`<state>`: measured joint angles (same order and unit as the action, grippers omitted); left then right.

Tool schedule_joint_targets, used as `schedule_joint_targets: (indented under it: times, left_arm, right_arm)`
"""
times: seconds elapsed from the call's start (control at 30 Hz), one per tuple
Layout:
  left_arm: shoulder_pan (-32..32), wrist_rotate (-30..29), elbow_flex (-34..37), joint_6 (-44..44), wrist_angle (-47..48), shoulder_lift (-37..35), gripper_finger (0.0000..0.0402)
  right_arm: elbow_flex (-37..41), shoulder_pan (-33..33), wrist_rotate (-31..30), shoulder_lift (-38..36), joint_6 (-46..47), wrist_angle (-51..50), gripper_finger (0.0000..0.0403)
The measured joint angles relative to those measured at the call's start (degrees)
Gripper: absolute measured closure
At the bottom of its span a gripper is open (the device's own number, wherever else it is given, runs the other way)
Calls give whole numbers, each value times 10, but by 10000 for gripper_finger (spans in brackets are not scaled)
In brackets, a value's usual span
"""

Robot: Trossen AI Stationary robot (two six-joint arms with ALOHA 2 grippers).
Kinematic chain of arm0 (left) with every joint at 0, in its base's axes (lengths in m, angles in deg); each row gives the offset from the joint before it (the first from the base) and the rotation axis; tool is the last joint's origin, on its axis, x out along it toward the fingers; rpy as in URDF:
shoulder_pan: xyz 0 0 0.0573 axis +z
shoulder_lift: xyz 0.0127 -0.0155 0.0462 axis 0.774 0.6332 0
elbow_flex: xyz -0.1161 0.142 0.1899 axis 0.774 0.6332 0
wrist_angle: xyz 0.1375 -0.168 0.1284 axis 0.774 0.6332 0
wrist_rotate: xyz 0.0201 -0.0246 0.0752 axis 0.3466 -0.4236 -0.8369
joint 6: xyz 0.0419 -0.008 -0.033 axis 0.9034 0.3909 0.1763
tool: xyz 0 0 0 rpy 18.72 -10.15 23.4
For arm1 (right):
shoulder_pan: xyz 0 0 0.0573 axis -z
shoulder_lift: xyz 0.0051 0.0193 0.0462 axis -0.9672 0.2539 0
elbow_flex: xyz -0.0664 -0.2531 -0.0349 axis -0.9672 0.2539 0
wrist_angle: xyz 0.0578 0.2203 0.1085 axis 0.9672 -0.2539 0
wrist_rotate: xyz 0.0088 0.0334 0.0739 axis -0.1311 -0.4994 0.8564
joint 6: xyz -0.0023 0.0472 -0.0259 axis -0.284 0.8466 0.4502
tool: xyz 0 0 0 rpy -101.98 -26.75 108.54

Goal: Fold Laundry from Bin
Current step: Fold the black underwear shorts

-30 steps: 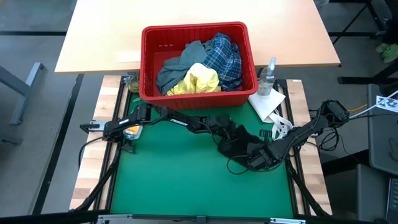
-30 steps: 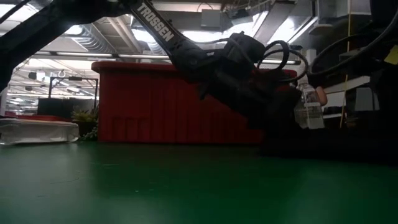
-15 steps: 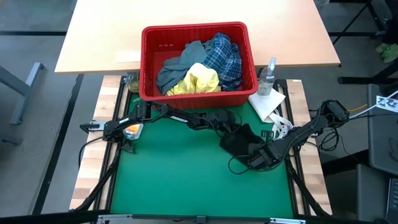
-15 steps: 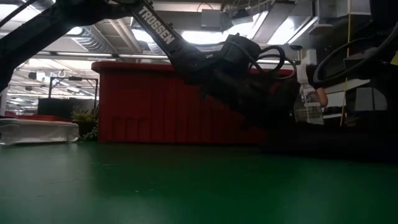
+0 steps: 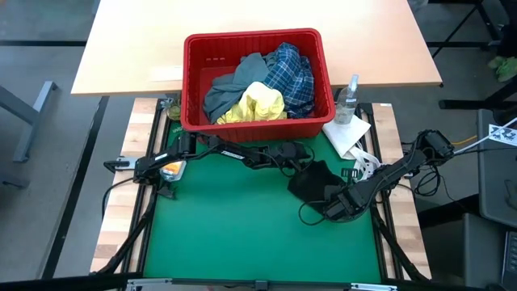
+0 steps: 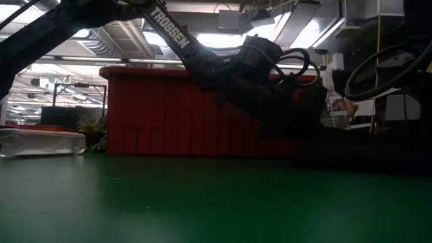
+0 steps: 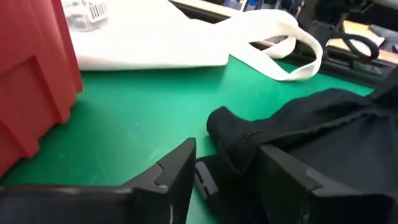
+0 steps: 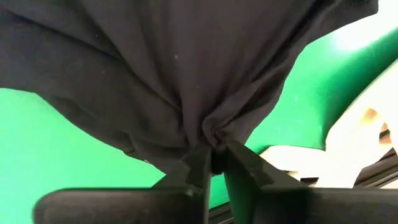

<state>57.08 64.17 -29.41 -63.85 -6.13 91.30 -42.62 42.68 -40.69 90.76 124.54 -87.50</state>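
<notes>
Dark navy garment [image 5: 317,179] lies bunched on the green mat [image 5: 226,226], just in front of the bin [image 5: 194,81] and toward the right side. It's out of the bin so it can be spread and folded on the flat mat; not flat yet, reads as a crumpled heap.

Right gripper [image 8: 214,163] is pinched narrow on a gathered fold of the garment; the wrist view shows cloth drawn into a knot between the fingers [image 8: 198,163]. Likely anchoring that edge while the other arm works.

Left gripper [image 7: 227,171] sits low at the garment's bin-side edge, jaws apart, a lobe of dark cloth lying between the fingers [image 7: 177,171]. Not clamped on it as far as I can see; whether a pad grazes the cloth is hard to tell from this angle. Looks like a release or a regrasp setup.

The rest of the laundry is in the bin: grey-blue piece [image 5: 230,87], yellow one [image 5: 258,103], plaid shirt [image 5: 292,73]. Bin is at the mat's far edge, within reach of both arms.

A white tote bag [image 5: 347,133] and a spray bottle [image 5: 348,99] sit right of the bin, near the garment but apart from it.
</notes>
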Motion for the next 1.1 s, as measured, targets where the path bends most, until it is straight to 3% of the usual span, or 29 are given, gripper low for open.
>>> schedule_joint_targets:
  times: [0.23,0.37,0.57,0.77,1.1]
  left_arm:
    - [0,-6,0,5,-5,0,226]
    - [1,-11,0,17,-6,0,201]
    - [4,-11,0,18,-7,0,179]
    - [16,-15,0,15,-14,0,178]
    - [25,-16,0,15,-7,-1,178]
  right_arm:
    - [0,0,4,0,-1,-3,265]
    - [-1,0,25,0,-2,-33,237]
    - [-20,0,36,0,-2,-103,233]
    - [-52,0,-9,0,-7,-126,233]
    - [-33,0,-142,0,-36,6,233]
